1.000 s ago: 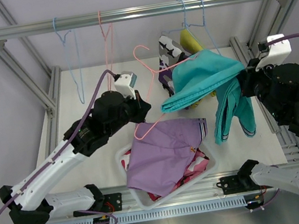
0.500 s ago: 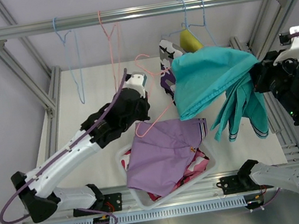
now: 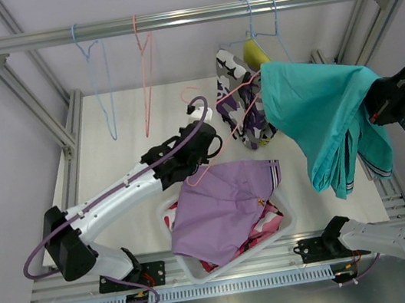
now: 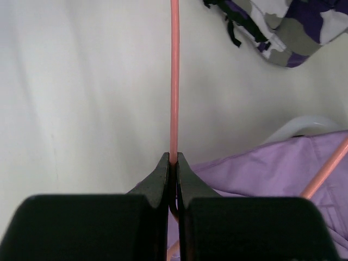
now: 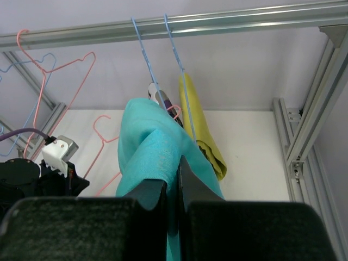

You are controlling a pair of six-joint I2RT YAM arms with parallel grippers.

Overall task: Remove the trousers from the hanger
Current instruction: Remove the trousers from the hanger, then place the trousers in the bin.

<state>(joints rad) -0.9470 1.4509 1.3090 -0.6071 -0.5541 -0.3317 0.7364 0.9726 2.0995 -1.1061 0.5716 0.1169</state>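
L gripper (image 4: 173, 159) pinched tight on pink hanger (image 4: 174, 81) wire, R gripper (image 5: 175, 163) clamped on teal shorts (image 3: 321, 116) held up at right, lilac shorts (image 3: 224, 210) in white basket (image 3: 166, 223), camo shorts (image 3: 234, 84) & mustard shorts (image 3: 254, 53) hanging by rail.

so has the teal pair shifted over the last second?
Yes. The teal shorts have swung right, away from the white basket and toward the right frame rail, clamped in the right gripper.
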